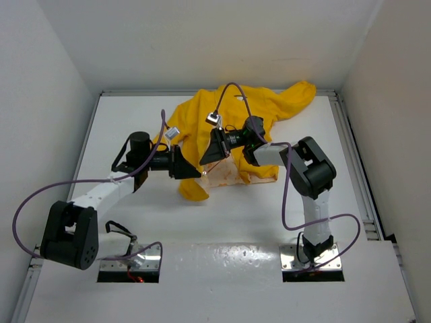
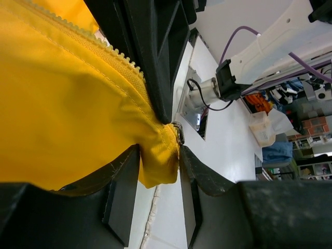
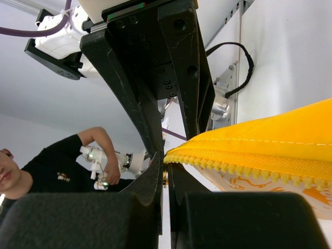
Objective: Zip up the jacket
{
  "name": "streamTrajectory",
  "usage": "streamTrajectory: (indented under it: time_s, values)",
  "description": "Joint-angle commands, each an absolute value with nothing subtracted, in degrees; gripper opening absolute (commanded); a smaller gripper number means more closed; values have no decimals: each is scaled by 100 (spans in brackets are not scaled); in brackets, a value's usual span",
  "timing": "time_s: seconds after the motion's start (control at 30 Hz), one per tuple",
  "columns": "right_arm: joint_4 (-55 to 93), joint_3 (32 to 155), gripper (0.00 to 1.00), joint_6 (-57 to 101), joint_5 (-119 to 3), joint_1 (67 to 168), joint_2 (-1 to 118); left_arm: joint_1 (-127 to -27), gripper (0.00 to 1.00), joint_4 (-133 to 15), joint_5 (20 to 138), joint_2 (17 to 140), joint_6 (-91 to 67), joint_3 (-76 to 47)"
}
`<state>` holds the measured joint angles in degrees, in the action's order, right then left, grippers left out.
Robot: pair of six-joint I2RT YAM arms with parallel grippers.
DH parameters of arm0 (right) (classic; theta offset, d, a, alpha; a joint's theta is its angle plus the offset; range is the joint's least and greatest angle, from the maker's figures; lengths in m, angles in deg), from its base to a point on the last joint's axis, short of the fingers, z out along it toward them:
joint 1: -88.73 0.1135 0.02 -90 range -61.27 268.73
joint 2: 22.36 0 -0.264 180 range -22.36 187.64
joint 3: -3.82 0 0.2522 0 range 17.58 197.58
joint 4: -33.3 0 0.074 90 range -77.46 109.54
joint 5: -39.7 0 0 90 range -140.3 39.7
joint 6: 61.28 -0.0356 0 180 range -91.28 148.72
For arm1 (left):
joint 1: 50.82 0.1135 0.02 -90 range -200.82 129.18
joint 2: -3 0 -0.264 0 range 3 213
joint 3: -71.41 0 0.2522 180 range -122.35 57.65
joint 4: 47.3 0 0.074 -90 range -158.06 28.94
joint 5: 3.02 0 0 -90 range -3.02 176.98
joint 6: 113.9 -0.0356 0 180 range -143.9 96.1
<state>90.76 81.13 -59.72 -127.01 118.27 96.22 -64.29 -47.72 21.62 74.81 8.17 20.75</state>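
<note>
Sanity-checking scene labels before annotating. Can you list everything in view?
jacket: one, bright yellow, crumpled at the far middle of the table
zipper teeth: one row seen, yellow, along the jacket edge by the right gripper
lining: pale with orange speckles, showing at the jacket's near edge
table: one, white
enclosure walls: white, on three sides
person: one, black shirt, background of the right wrist view
cables: purple, looping off each arm
left arm: white and black, near left
right arm: white and black, near right
left gripper: black, shut on jacket fabric
right gripper: black, shut at the zipper's end
</note>
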Motion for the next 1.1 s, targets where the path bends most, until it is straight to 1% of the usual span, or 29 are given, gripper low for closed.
streamTrajectory:
  time_s: [0.0,0.17,0.27,0.3,0.33,0.4,0.43,0.53,0.57,0.6,0.63,0.67,0.7,0.77,0.8,0.83,0.87,0.9,0.93,0.97,1.0,1.07]
  values:
    - [9609,8297,0,-5785,-12747,11896,9629,-6471,42,-4445,2054,7490,818,1828]
    - [9512,8297,0,-5715,-12747,11888,9655,-6576,42,-4445,2106,7542,818,1828]
    - [9495,8306,0,-5698,-12738,11905,9647,-6576,37,-4445,2106,7595,818,1775]
    - [9451,8314,0,-5662,-12747,11914,9655,-6637,35,-4445,2106,7595,818,1775]
    - [9442,8306,0,-5662,-12747,11914,9655,-6638,26,-4445,2106,7595,818,1775]
    - [9398,8288,0,-5618,-12738,11923,9629,-6638,18,-4523,2159,7595,696,1722]
    - [9381,8288,0,-5592,-12764,11932,9638,-6690,12,-4576,2159,7595,695,1722]
    - [9249,8297,1,-5504,-12773,11923,9629,-6690,5,-4577,2307,7595,695,1722]
    - [9136,8314,8,-5382,-12782,11923,9620,-6690,5,-4577,2308,7595,695,1722]
    - [9021,8315,25,-5337,-12808,11932,9594,-6690,3,-4577,2308,7595,695,1722]
    - [8985,8306,32,-5241,-12861,11906,9585,-6690,0,-4716,2369,7595,634,1722]
    - [8933,8297,37,-5188,-12905,11871,9472,-6690,0,-4848,2448,7543,564,1722]
    - [8541,8262,40,-4804,-12966,11818,9410,-6629,0,-5023,2510,7542,458,1592]
    - [7925,8209,43,-4311,-12958,11537,9078,-6629,0,-5857,2721,7542,-59,1398]
    - [6381,8200,45,-3082,-12845,11310,8945,-6559,0,-5860,2722,7542,-148,1345]
    - [5574,8270,48,-2460,-12739,11203,8648,-6558,0,-5912,2722,7482,-149,1344]
    - [3156,8418,48,-1619,-11990,10976,8253,-6480,0,-5913,2826,7429,-97,1344]
    - [-1,9525,50,1888,-11382,10852,8119,-6479,0,-5843,2827,7428,43,1414]
    - [-876,9849,50,2714,-10871,10877,7969,-6479,0,-5781,2897,7367,114,1484]
    - [-1947,10096,51,3515,-9900,10947,7924,-6479,0,-5642,2958,7271,167,1537]
    - [-2166,10299,51,3514,-9055,10904,7811,-6479,0,-5640,3037,7200,167,1599]
    - [-2414,10398,51,3383,-9037,10554,7652,-6532,0,-5640,3370,6990,28,1748]
